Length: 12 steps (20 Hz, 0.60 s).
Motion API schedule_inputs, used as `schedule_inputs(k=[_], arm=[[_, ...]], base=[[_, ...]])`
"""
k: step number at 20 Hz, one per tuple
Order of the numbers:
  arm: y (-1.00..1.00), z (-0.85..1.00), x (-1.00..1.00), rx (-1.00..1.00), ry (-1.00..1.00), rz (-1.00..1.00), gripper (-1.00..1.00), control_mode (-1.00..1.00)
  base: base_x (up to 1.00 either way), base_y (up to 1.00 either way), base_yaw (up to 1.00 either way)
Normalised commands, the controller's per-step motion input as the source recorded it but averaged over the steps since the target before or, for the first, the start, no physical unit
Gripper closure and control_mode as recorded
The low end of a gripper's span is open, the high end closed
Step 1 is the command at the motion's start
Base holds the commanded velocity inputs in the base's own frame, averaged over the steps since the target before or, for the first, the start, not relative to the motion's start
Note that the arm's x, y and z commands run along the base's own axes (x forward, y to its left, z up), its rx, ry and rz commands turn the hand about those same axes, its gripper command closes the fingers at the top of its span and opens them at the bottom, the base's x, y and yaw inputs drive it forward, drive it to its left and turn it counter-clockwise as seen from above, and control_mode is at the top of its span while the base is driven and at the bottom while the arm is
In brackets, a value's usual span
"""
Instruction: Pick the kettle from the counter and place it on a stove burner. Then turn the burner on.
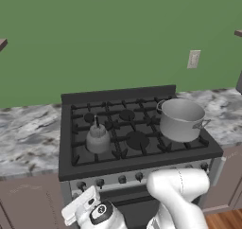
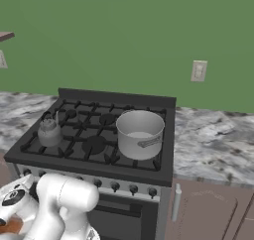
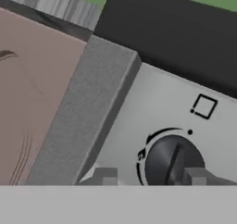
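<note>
Arm folded low, jaws astride the leftmost stove knob (image 3: 172, 162).

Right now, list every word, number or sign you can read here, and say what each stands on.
No words or numbers are readable.
Small square outline with one corner dot, above the stove knob on the range's control panel.
Single dot beside that knob.
Wall outlet: no text.

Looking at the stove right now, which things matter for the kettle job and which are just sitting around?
Job things:
kettle, sitting on the stove burner
knob at the gripper

Just sitting around:
counter
steel pot
wall outlet
cabinet door
</note>
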Motion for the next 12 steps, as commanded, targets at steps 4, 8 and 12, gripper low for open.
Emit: schedule_inputs(k=[4, 8, 12], arm=[[0.81, -0.94, 0.12, -0.54, 0.0, 0.39, 1.0, -1.0], [0.84, -1.0, 0.01, -0.62, 0.09, 0.38, 1.0, -1.0], [0.6, -1.0, 0.08, -0.58, 0.2, 0.43, 1.0, -1.0]], base=[[0.0, 0.0, 0.0], [0.0, 0.0, 0.0], [0.0, 0.0, 0.0]])
